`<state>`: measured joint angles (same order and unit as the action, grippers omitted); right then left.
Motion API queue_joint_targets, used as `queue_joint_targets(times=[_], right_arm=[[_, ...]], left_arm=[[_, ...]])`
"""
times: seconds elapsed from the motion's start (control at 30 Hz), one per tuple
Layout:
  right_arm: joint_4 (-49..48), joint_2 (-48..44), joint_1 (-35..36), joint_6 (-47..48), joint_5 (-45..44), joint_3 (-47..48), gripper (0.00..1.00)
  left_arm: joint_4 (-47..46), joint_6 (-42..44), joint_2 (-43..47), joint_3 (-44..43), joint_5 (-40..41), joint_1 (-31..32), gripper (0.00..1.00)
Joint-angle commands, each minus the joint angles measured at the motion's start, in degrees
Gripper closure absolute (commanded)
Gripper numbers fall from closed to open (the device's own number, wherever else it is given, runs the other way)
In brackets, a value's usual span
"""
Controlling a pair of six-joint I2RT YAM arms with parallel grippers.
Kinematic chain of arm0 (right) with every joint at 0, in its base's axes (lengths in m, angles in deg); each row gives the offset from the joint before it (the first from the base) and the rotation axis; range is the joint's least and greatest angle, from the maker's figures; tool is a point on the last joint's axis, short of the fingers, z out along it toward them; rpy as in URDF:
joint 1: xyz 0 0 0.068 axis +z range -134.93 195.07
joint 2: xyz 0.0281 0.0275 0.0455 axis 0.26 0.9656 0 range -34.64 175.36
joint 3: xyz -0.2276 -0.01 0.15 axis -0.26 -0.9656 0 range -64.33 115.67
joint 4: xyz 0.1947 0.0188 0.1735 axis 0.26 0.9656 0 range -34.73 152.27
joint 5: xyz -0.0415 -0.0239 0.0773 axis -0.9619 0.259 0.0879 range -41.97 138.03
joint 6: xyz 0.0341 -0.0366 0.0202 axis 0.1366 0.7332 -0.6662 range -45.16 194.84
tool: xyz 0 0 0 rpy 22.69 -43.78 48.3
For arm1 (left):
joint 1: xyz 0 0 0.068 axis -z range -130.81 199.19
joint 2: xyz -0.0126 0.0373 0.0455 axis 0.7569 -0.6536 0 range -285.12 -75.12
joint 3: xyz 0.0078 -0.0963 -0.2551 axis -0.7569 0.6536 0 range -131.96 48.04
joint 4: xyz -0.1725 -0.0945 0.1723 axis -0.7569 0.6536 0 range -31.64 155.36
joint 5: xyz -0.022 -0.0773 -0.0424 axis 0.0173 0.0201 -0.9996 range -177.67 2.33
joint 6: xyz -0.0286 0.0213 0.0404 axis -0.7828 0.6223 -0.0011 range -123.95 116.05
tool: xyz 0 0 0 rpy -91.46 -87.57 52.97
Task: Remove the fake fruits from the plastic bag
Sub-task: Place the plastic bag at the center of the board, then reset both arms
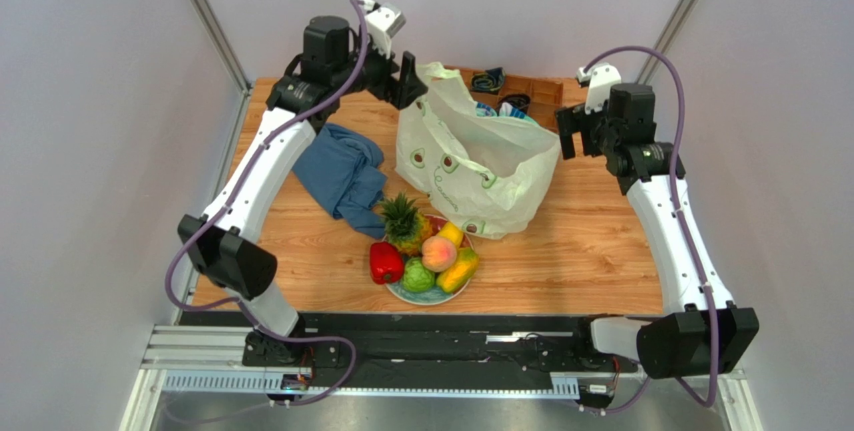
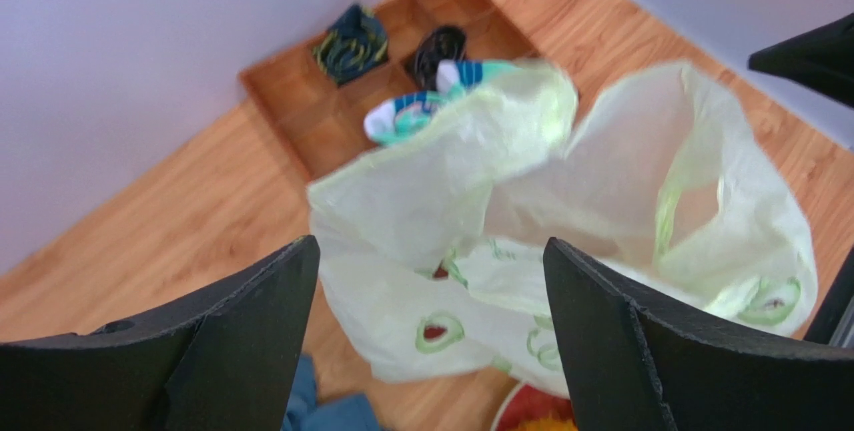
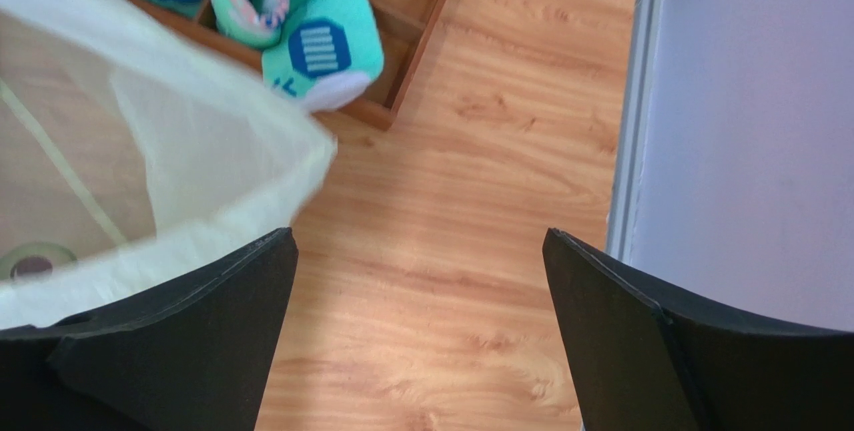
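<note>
The pale yellow-green plastic bag (image 1: 471, 166) stands open in the middle of the table. The fake fruits lie outside it on a plate (image 1: 431, 299) in front: pineapple (image 1: 403, 221), red pepper (image 1: 386, 263), green bumpy fruit (image 1: 418, 276), peach (image 1: 438, 253), mango (image 1: 458, 273). My left gripper (image 1: 401, 86) is open and empty above the bag's left top edge. In the left wrist view the gripper (image 2: 429, 243) looks down at the bag (image 2: 561, 211), and no fruit shows inside. My right gripper (image 1: 563, 137) is open and empty beside the bag's right rim. It also shows in the right wrist view (image 3: 419, 233), with the bag (image 3: 120, 181) at the left.
A blue cloth (image 1: 346, 176) lies left of the bag. A wooden compartment tray (image 1: 536, 89) sits at the back behind the bag, with teal-and-white socks (image 3: 321, 46) and dark socks (image 2: 351, 43) in it. Grey walls close in on both sides.
</note>
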<state>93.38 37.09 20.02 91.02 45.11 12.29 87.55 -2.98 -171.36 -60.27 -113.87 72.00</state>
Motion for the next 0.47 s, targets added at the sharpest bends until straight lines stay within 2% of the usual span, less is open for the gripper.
queue_joint_targets(times=[0.0, 0.13, 0.23, 0.37, 0.43], right_arm=[[1.71, -5.97, -0.29, -3.52, 1.07, -6.12, 0.0], [3.1, -10.89, 0.58, -5.1, 2.04, -11.48, 0.0], [6.62, -12.74, 2.87, -7.21, 0.9, -12.98, 0.0], [10.49, -13.19, 3.14, -6.61, -1.74, -14.39, 0.0], [9.89, -12.75, 3.14, -7.74, -3.76, -15.53, 0.0]], left_arm=[[0.78, 2.01, 11.24, 9.49, 8.51, -0.04, 0.07], [1.92, 3.86, 21.86, 15.75, 12.83, -0.83, 0.06], [4.47, 3.42, 26.19, 19.97, 15.55, -3.37, 0.06], [5.18, 3.59, 32.24, 30.84, 17.23, -8.91, 0.06], [4.48, 4.47, 33.84, 34.73, 19.15, -9.53, 0.06]])
